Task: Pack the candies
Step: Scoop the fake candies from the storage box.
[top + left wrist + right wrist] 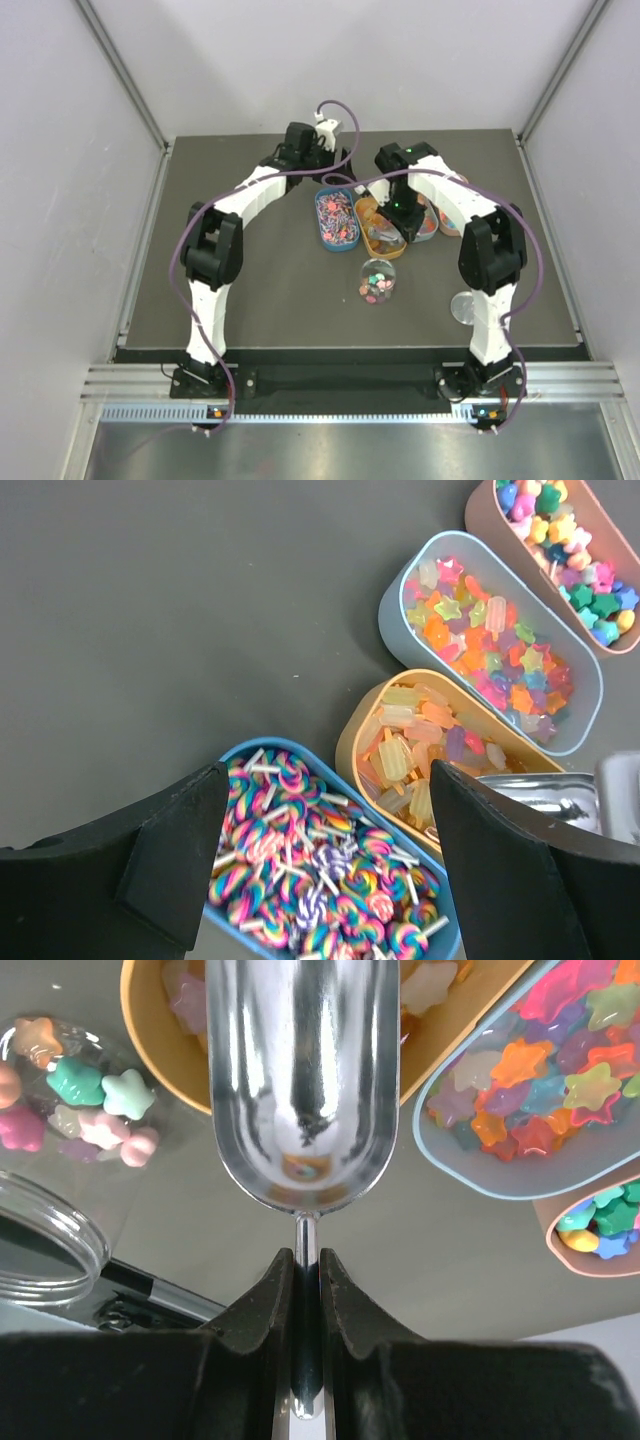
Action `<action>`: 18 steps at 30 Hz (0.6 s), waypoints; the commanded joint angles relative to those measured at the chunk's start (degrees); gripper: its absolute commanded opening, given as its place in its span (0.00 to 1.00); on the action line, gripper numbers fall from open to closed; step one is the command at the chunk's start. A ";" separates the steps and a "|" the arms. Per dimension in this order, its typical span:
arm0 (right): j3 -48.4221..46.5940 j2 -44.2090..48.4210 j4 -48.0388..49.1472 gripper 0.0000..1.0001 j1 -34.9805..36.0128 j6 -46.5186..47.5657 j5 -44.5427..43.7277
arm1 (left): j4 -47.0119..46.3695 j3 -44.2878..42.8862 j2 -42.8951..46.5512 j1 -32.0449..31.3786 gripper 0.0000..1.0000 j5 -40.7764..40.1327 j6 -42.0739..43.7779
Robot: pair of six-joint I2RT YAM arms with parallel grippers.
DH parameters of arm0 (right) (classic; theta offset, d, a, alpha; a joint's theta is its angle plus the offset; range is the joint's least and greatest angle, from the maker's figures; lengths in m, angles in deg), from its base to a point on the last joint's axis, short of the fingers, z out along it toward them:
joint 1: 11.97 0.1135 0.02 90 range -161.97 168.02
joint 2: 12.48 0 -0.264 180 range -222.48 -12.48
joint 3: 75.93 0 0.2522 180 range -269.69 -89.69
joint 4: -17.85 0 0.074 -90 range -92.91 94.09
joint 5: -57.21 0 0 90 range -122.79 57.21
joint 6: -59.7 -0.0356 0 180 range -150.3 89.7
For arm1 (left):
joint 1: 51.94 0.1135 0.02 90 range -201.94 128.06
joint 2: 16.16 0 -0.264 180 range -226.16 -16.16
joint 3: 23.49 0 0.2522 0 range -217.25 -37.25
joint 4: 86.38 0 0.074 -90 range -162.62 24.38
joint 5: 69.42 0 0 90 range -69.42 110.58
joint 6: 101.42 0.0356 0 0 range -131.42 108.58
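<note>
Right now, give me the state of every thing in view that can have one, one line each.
left claw, open, holding nothing
right claw, shut on the handle of the scoop
scoop, empty
jar, a few candies inside
blue tray, full
orange tray, partly filled
light blue tray, well filled
pink tray, filled, partly out of view

Rainbow-swirled candies [320, 880], blue tray [275, 742]
</note>
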 commanded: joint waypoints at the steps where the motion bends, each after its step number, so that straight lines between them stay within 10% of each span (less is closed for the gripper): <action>1: -3.32 -2.22 -7.30 0.00 0.19 -0.72 -0.72 | -3.55 -4.01 -3.72 -0.47 0.85 4.17 0.47; 18: -7.72 -6.00 -7.04 0.00 1.60 -0.73 1.83 | -5.49 -11.66 -16.73 -2.31 0.72 7.96 1.44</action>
